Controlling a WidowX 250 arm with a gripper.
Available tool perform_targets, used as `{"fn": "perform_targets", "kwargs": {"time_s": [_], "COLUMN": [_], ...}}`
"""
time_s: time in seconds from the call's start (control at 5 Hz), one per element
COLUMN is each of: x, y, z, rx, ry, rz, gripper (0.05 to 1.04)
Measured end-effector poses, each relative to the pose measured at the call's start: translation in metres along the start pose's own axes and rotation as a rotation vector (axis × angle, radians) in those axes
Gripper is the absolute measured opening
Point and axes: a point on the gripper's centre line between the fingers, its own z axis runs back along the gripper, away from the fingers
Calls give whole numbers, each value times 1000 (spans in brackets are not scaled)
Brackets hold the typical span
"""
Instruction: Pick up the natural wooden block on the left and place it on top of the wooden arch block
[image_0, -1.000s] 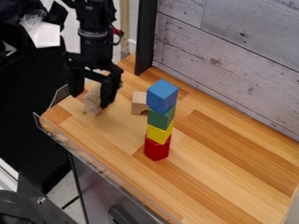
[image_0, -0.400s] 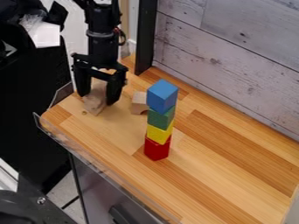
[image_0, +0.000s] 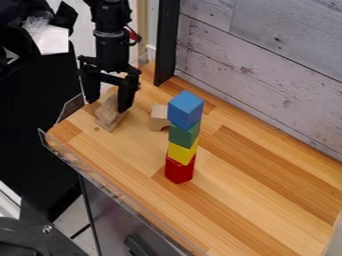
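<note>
Tabletop (image_0: 257, 200): 1 stack (image_0: 183, 136) (plus wooden pieces (image_0: 106, 116))

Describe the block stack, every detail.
The stack stands upright on the wooden counter, four plain blocks high: red at the bottom, then yellow, green and blue on top. They look like painted wood. Their edges do not line up perfectly. The gripper is apart from it.
</note>
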Motion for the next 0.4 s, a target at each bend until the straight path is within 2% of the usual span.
{"fn": "perform_targets", "kwargs": {"time_s": [0.2, 0.4], "x": [-1, -4], "y": [-4, -6], "z": [-8, -8], "rx": [-48, -60], "ry": [59, 85], "rz": [-24, -39], "gripper": [694, 563]}}
